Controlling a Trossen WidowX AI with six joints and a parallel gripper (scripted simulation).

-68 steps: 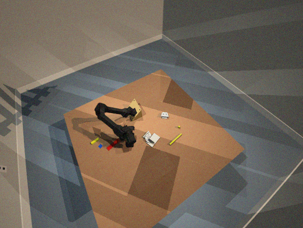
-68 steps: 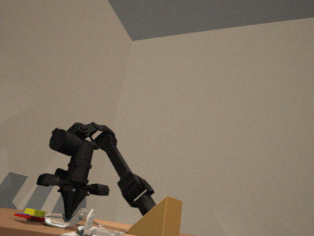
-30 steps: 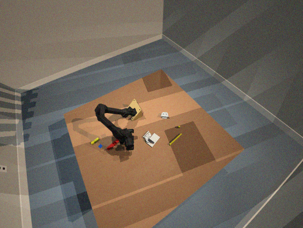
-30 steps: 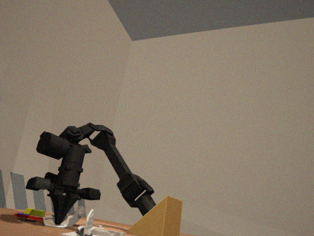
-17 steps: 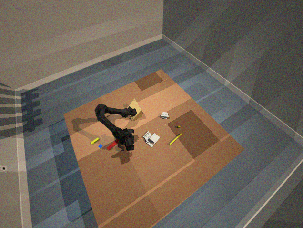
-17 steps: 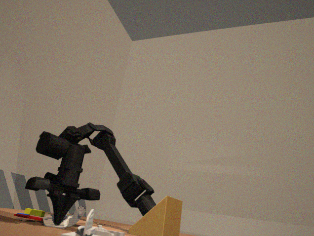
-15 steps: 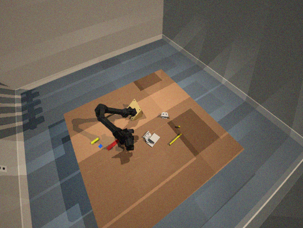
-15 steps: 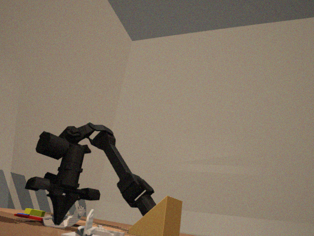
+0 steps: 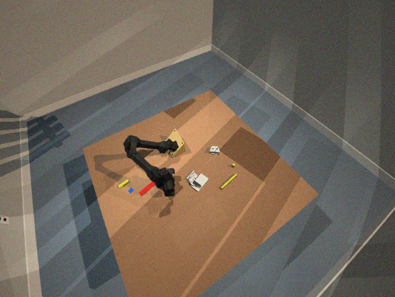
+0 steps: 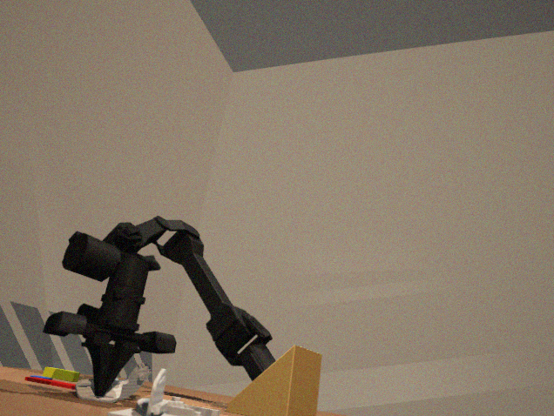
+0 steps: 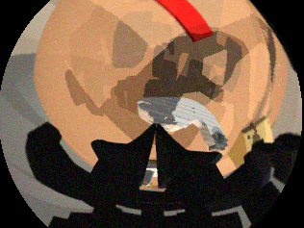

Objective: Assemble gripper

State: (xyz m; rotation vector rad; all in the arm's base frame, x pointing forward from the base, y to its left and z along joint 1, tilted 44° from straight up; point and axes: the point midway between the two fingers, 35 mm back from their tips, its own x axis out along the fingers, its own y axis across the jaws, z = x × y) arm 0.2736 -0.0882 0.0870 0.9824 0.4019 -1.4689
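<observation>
My gripper points down, shut, its tips together with nothing seen between them. The tips are low at the near side of a loose, curved white jaw, perhaps touching it. The jaw lies on the table; the arm hides it in the top view. The white gripper base stands beside it, with a flat white square part and a grey-shaded piece. In the exterior view a second jaw rises there; its seating is unclear. A small white piece with two holes, probably the housing plate, lies apart.
A red bar, a blue square and a short yellow bar lie left. A yellow rod and yellow cube lie right. A yellow wedge stands by the arm's base.
</observation>
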